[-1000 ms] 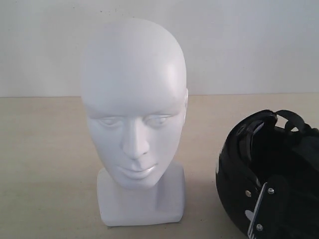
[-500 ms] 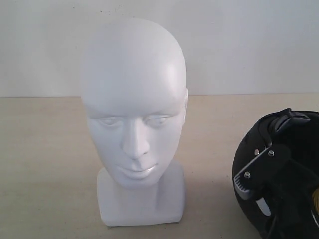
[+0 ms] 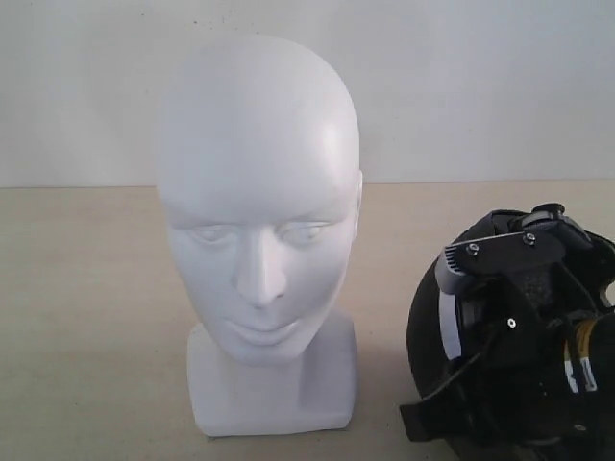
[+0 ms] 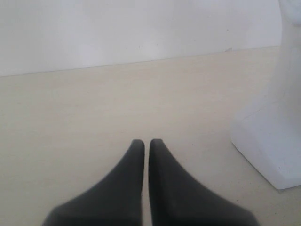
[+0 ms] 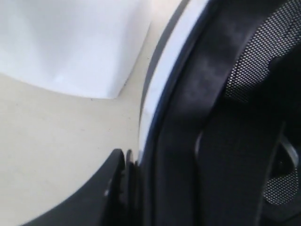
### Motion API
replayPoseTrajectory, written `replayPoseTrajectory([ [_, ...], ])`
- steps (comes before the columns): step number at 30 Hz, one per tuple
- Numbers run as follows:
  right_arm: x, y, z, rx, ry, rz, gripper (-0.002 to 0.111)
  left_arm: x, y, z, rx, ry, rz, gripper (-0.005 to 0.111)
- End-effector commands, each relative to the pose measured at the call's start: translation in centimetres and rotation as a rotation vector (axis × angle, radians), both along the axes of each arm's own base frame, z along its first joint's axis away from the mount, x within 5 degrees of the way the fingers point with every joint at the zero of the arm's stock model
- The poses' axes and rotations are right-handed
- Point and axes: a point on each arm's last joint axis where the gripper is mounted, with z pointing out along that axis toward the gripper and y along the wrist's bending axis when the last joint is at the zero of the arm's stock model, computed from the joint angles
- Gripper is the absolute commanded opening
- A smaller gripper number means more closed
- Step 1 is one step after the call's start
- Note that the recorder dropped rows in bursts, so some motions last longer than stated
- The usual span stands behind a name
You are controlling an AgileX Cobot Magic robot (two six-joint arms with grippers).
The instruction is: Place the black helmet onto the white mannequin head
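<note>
The white mannequin head stands upright on its squarish base, left of middle, facing the camera. To its right, low at the frame's edge, is the black helmet, largely covered by my right gripper and its wrist. In the right wrist view one finger presses on the outside of the helmet's rim; the other finger is hidden inside the padded lining, so the gripper is shut on the rim. The mannequin's base lies just beyond. My left gripper is shut and empty above the table, with the base off to one side.
A pale beige tabletop runs back to a plain white wall. Bare table stretches ahead of the left gripper. Nothing else stands on the table.
The right gripper has turned with the helmet: its body has swung up in front of the shell. The helmet's near edge has shifted left toward the mannequin. The mannequin has not moved.
</note>
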Motion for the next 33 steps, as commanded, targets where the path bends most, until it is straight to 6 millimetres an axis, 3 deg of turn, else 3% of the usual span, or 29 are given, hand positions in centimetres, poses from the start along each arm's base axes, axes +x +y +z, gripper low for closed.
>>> replayPoseTrajectory([
  [1,0.2,0.4,1.9,0.173,-0.064,-0.067,0.000,0.0,0.0,0.1,0.000,-0.010,0.005,0.004],
  [12,0.0,-4.3,6.8,0.425,-0.225,-0.321,0.000,0.0,0.0,0.1,0.000,-0.010,0.005,0.004],
  [24,-1.1,-5.4,11.1,0.841,-0.365,-0.461,0.000,0.0,0.0,0.1,0.000,-0.010,0.005,0.004],
  [33,-1.3,-6.0,12.7,1.105,-0.366,-0.574,0.000,0.0,0.0,0.1,0.000,-0.010,0.005,0.004],
])
